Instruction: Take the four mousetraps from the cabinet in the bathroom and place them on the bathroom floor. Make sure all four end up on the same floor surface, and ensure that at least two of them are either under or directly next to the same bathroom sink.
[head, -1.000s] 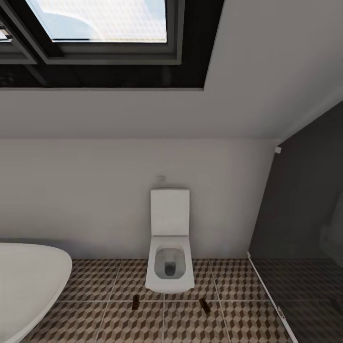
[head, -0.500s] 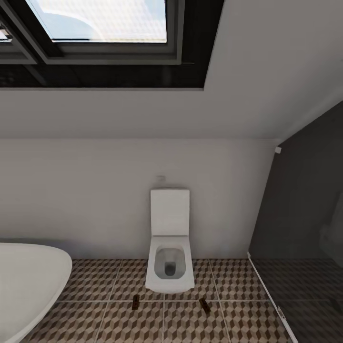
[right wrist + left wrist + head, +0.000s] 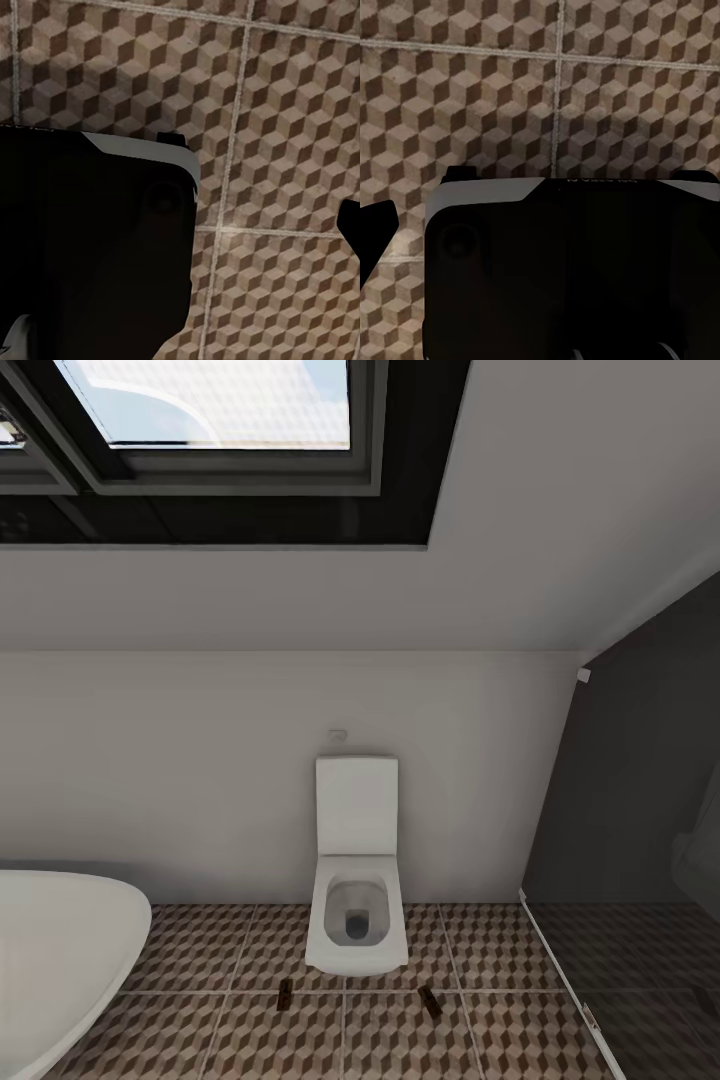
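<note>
head view looks across the bathroom floor (image 3: 230,1040), cube-patterned tiles with pale grout, toward a plain white wall. a white toilet (image 3: 356,920) stands against that wall, lid up, bowl facing us. two mousetraps lie on the tiles just in front of it: one mousetrap (image 3: 285,992) near the bowl's left front corner, the other mousetrap (image 3: 430,1001) off its right front corner, angled a little. they sit apart from each other, neither touching the toilet. white bathtub rim (image 3: 60,950) curves in at lower left. a dark glass partition (image 3: 640,840) closes off the right side. overhead, a black-framed skylight (image 3: 210,410) shows bright sky.

both wrist views point down at the same cube tiles. in the left wrist view a dark body with a white edge blocks the lower part; same in the right wrist view. left claw and right claw: can't tell whether open or closed, the fingers aren't clear.
</note>
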`<state>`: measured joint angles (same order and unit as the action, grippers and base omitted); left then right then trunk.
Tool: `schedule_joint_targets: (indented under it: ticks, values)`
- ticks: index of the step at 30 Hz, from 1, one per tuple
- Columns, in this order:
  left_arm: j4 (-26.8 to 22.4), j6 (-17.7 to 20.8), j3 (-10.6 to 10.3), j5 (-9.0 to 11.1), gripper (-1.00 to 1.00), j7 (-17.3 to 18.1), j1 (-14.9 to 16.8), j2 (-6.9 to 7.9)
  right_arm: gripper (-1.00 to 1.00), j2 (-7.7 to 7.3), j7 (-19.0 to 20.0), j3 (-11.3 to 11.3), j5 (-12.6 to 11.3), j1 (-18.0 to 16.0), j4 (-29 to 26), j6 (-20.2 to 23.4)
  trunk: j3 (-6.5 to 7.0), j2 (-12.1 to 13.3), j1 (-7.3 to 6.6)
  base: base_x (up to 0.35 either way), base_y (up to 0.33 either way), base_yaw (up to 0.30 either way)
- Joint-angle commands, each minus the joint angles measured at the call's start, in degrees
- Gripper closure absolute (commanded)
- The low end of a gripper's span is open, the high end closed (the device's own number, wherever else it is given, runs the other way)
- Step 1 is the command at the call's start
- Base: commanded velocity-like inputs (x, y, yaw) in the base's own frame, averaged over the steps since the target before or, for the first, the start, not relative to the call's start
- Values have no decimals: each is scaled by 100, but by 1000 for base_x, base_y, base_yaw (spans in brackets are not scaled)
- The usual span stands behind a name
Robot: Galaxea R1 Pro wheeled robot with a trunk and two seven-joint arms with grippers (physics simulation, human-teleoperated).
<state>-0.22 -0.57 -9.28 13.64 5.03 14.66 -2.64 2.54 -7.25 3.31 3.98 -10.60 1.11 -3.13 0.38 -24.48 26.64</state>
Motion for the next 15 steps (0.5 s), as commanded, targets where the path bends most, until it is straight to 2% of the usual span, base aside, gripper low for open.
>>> schedule_joint_targets:
  ticks: [1,15]
  values:
    - [5,-6,-48,60,-100,18,2,0,-100,2,-31,28,40,-4,12,-12,-2,-3,2,0,0,0]
    - [5,-8,-44,60,-100,16,3,0,-100,8,-31,14,32,-4,12,-12,-2,-3,2,0,0,0]
